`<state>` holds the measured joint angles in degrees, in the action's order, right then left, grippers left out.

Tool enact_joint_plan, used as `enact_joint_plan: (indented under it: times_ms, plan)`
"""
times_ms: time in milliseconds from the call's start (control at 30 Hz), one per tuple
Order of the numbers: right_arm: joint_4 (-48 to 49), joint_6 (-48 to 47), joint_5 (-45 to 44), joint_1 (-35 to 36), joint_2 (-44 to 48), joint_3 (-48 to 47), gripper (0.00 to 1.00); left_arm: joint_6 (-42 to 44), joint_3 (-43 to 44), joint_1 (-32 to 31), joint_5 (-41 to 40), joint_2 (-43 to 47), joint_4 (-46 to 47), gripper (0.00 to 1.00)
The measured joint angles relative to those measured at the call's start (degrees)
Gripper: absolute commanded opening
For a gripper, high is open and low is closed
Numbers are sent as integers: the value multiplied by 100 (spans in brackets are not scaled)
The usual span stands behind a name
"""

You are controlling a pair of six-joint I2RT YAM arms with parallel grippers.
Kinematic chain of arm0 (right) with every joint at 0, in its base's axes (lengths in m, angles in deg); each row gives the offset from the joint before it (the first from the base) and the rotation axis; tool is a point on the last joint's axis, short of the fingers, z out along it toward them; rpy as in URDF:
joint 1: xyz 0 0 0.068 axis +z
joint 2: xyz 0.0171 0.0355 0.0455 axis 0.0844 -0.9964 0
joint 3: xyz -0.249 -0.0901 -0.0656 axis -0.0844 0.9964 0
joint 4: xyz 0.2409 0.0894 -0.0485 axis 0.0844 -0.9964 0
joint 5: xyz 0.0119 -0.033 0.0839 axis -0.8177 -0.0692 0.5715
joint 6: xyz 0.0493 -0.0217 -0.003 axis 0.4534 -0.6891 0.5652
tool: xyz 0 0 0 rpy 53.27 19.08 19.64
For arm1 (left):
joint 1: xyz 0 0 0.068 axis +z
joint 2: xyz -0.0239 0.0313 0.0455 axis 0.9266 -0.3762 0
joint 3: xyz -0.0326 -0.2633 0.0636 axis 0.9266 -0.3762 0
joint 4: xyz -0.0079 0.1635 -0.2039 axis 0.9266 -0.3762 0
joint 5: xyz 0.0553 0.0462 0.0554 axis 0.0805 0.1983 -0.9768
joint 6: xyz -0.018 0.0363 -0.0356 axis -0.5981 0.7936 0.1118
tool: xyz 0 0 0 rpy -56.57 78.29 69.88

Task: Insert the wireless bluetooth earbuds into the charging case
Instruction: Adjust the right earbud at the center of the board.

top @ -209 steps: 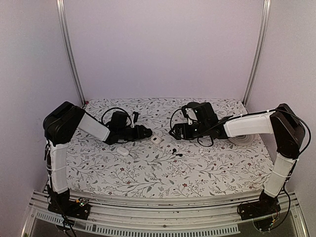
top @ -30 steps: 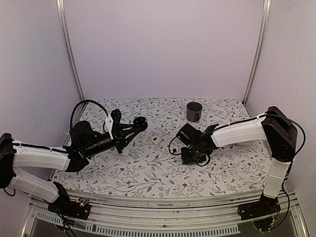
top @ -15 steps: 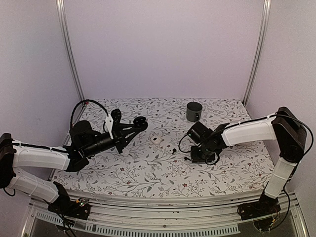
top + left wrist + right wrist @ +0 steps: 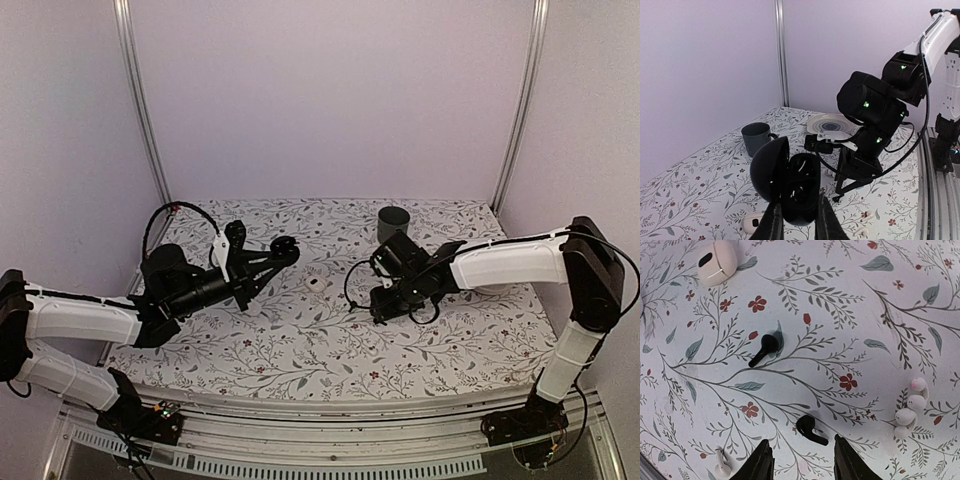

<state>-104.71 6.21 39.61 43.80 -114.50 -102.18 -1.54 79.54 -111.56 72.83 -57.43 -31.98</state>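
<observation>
Left jaws clamp charging case (image 4: pixel 797 190), lid open, raised off bench (image 4: pixel 695 172) to receive. Right jaws spread, poised above nearer earbud (image 4: pixel 810 429) for pickup; second earbud (image 4: pixel 765 347) lies near, both on bench.

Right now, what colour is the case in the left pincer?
Glossy black; the rounded charging case shows best in left wrist view.

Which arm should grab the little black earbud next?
The right one. The right gripper is open and hovers just above a black earbud. The left gripper is busy holding the open charging case.
</observation>
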Motion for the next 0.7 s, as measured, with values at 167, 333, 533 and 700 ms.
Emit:
enact_joint_plan:
  times_ms: [167,333,533,700]
  plan:
    - [105,-828,323,-2,-203,-63,40,-35,7,0,15,0,-15,0]
    - [122,-1366,527,-63,-326,-66,40,-35,46,0,13,17,-98,0]
    - [264,-1784,664,-188,-352,-68,39,-35,66,0,13,24,-219,0]
    - [341,-2017,815,-273,-527,-116,37,-33,142,0,0,57,-343,0]
